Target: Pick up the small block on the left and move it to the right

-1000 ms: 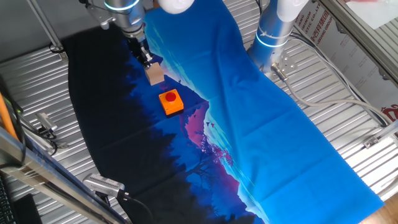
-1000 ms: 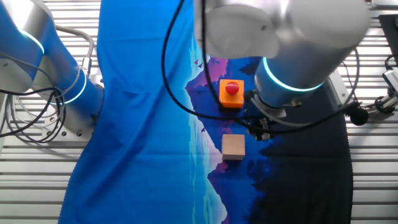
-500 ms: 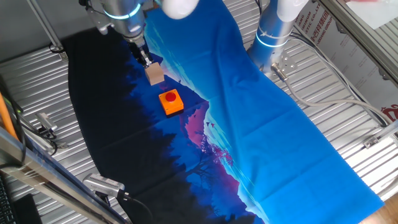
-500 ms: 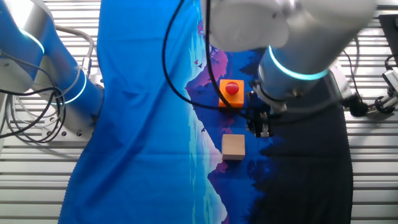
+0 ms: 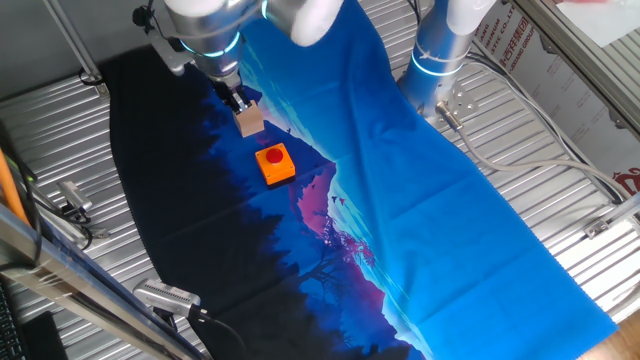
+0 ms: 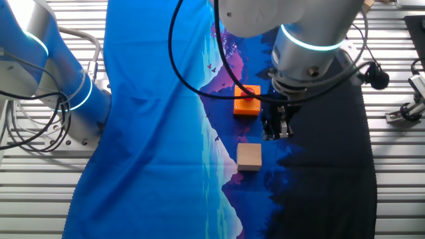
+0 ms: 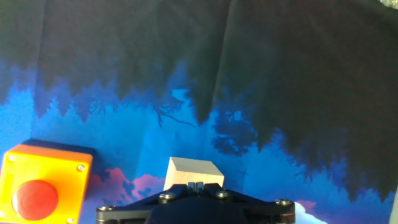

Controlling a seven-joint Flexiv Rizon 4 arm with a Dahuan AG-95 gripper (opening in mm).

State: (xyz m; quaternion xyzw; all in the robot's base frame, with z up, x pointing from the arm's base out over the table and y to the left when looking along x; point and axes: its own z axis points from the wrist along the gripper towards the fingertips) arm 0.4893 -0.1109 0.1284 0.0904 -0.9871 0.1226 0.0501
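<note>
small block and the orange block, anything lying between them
Nothing: in one fixed view only bare printed cloth separates the small block from the orange block. The hand view shows the same gap.

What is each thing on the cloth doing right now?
small block: sitting flat on the cloth, not held.
orange block: sitting flat on the cloth beside it, red top up.
gripper: near the small block, holding nothing; shut.
cloth: spread over the table.

A robotics lab bench, rigged for testing.
A ribbed metal table [image 5: 560,190] carries a printed blue cloth [image 5: 420,200], a second robot arm's base [image 5: 437,55], loose cables [image 6: 26,126] and camera mounts [image 5: 165,295].
</note>
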